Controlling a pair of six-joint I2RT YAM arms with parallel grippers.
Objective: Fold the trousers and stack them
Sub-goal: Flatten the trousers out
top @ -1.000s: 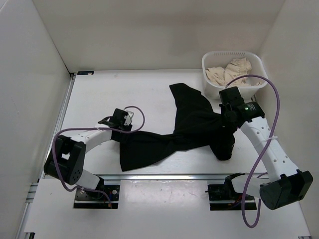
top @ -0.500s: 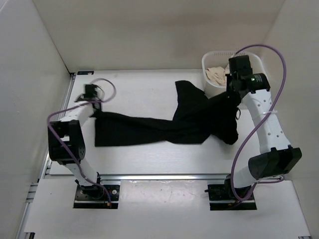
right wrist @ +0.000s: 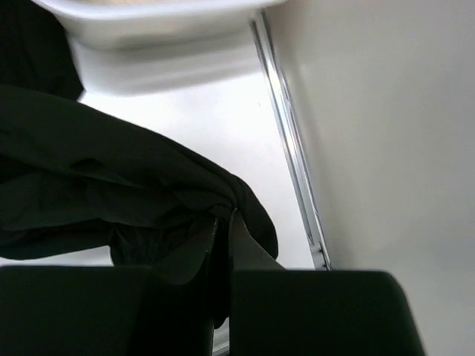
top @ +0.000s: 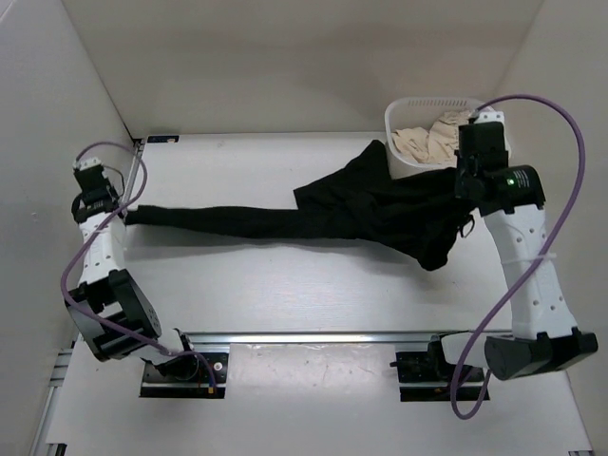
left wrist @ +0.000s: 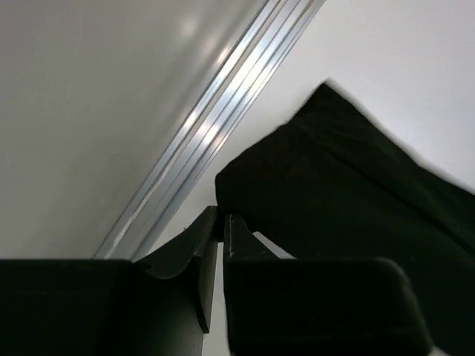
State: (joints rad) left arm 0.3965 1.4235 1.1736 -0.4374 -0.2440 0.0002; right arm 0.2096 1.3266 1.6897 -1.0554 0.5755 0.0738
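Observation:
The black trousers (top: 313,220) are stretched across the table between both arms, one leg running left and the bunched waist part hanging at the right. My left gripper (top: 122,215) is shut on the leg's end by the left wall; in the left wrist view the gripper (left wrist: 222,219) pinches the trousers (left wrist: 349,185) at their corner. My right gripper (top: 460,186) is shut on the waist end beside the basket; in the right wrist view the gripper (right wrist: 223,220) holds gathered black trousers fabric (right wrist: 104,170) above the table.
A white basket (top: 396,121) with the beige cloth garment (top: 432,138) stands at the back right, its wall (right wrist: 148,44) close to my right gripper. Metal rails run along the left wall (left wrist: 215,119) and right wall (right wrist: 289,148). White walls enclose the table.
Both arms moved outward, the left to the far left wall and the right to beside the basket. The trousers went from a shorter, slack band to a long stretched band.

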